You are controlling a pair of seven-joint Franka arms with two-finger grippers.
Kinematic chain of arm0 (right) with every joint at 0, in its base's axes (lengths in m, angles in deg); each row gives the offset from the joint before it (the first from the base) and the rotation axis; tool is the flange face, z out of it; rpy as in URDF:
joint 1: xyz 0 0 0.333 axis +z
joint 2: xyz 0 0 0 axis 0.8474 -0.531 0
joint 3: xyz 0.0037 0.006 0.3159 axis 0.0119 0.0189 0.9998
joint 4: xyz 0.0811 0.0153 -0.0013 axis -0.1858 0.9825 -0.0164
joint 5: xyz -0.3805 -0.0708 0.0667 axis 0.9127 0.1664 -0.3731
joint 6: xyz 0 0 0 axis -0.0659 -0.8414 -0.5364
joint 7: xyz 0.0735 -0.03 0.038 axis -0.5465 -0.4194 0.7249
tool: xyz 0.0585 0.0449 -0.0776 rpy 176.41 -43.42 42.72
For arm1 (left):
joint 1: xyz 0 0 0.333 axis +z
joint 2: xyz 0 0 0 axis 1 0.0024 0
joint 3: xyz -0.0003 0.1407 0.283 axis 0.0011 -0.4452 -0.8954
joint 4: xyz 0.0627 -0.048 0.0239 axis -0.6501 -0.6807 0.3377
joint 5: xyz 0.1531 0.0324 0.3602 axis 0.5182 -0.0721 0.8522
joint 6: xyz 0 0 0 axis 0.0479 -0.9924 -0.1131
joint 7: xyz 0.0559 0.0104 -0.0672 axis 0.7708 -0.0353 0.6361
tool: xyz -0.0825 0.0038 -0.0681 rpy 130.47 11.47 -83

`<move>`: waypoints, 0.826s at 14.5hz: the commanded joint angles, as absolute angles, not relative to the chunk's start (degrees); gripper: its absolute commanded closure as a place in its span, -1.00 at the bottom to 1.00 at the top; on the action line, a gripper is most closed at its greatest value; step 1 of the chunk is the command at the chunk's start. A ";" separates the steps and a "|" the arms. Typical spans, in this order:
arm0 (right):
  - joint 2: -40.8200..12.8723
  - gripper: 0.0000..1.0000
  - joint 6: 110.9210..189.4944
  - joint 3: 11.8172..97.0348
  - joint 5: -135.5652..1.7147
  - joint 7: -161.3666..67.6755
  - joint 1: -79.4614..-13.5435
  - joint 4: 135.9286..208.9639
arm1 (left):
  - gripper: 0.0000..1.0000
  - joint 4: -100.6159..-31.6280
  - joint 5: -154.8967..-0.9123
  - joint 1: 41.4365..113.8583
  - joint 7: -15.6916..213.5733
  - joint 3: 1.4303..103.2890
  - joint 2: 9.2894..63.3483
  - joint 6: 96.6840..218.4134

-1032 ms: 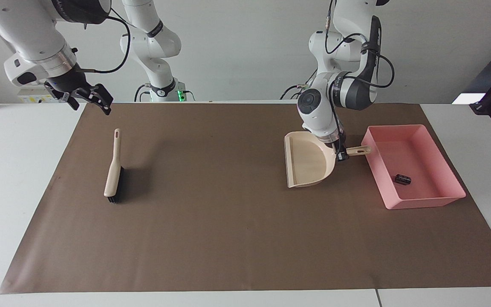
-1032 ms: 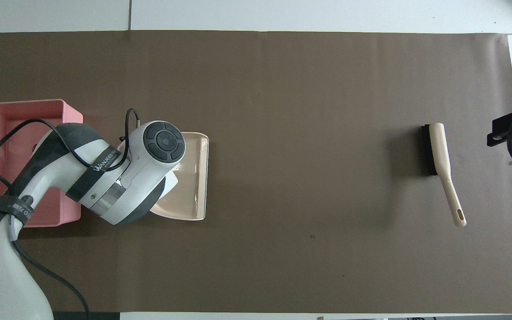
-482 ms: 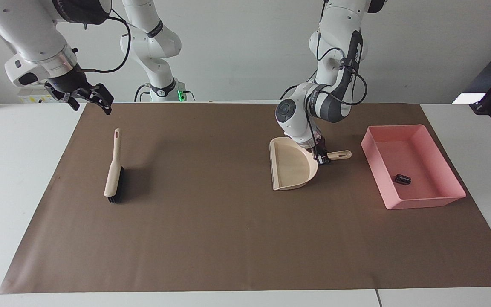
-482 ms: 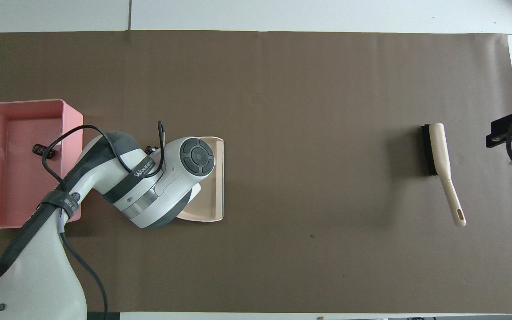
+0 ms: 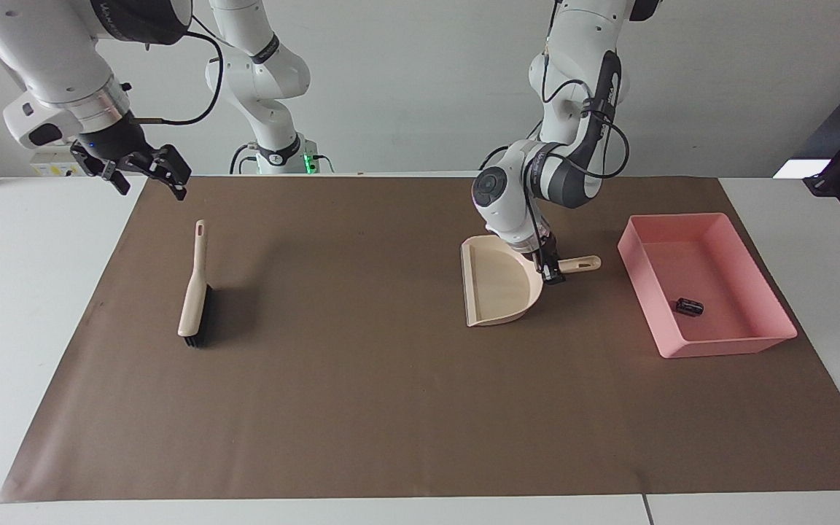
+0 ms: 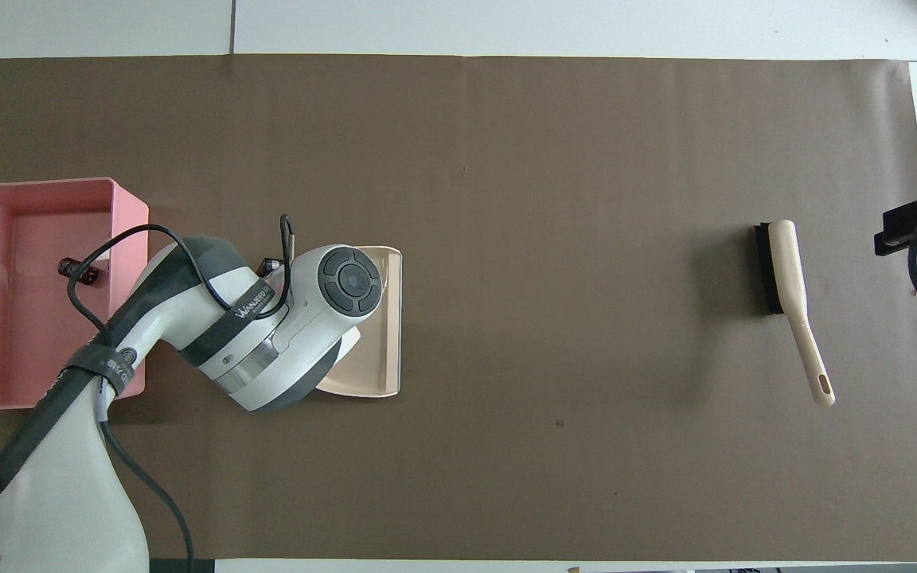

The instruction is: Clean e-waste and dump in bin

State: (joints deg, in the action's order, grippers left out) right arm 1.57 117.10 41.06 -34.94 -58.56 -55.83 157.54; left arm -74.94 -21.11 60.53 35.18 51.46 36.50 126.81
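E-waste cylinder (image 5: 690, 306) in bin (image 5: 776, 302); dustpan (image 5: 500, 284) now set down away from it, left gripper (image 5: 553, 271) fingers' state unclear at handle; right gripper (image 5: 144, 169) open, waiting.

Left gripper (image 5: 553, 271) points down at the dustpan (image 5: 496, 284) handle; right gripper (image 5: 144, 171), fingers spread, hangs raised, well apart from the dustpan.

Bright, even light from above; both views sharp, no blur. Soft shadow falls beside the brush (image 5: 195, 292) on the matte brown mat (image 5: 362, 408). Faint sheen on the dustpan (image 6: 383, 318).
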 commanded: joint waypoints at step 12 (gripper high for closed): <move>3.13 -1.00 117.78 41.16 -34.58 -57.92 -55.64 159.49 | -0.95 -75.23 -42.28 83.08 70.14 50.91 24.68 126.66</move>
State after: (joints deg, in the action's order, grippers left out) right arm 1.63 117.09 41.13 -34.94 -58.56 -55.82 157.61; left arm -75.28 -38.17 79.39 68.83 50.59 27.35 126.41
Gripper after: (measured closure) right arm 0.000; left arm 0.018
